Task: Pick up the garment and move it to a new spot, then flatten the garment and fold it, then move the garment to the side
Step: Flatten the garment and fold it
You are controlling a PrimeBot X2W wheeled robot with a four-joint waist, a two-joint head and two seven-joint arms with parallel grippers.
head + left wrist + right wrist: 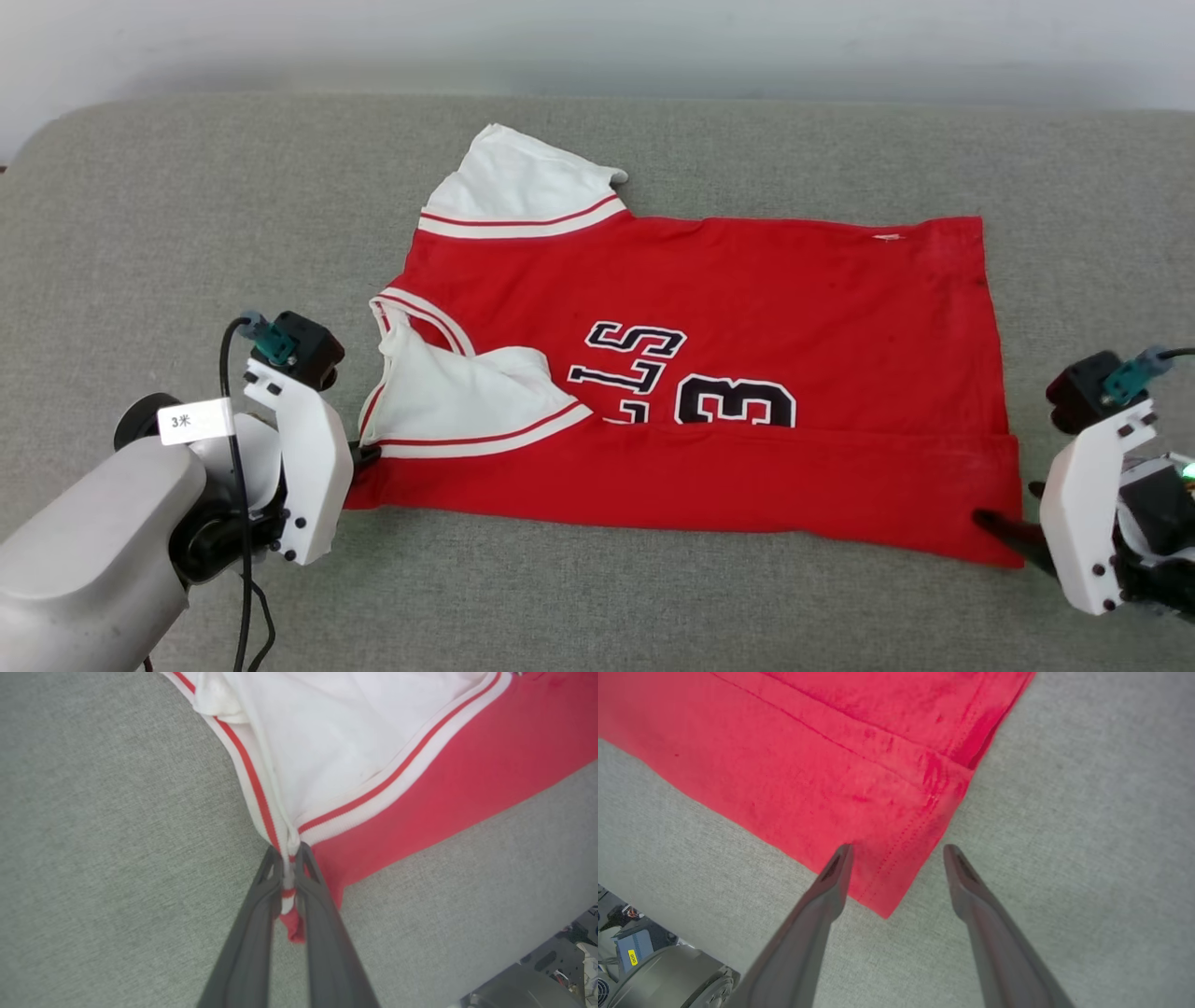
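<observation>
Red garment point(747, 289), corner in left claw point(289, 853)

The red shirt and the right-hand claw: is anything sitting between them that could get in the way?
Nothing visible does. The right gripper is open, and the hem corner of the garment lies right between its jaws on the grey cushion. The left gripper is shut on the garment's corner at the sleeve end.

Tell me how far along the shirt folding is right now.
Done: the garment lies spread on the grey cushion, its near edge folded up over part of the print. In hand: the left gripper is shut on the sleeve-side corner, and the right gripper has its fingers open at the hem corner. Left: further folds, then moving it aside.
</observation>
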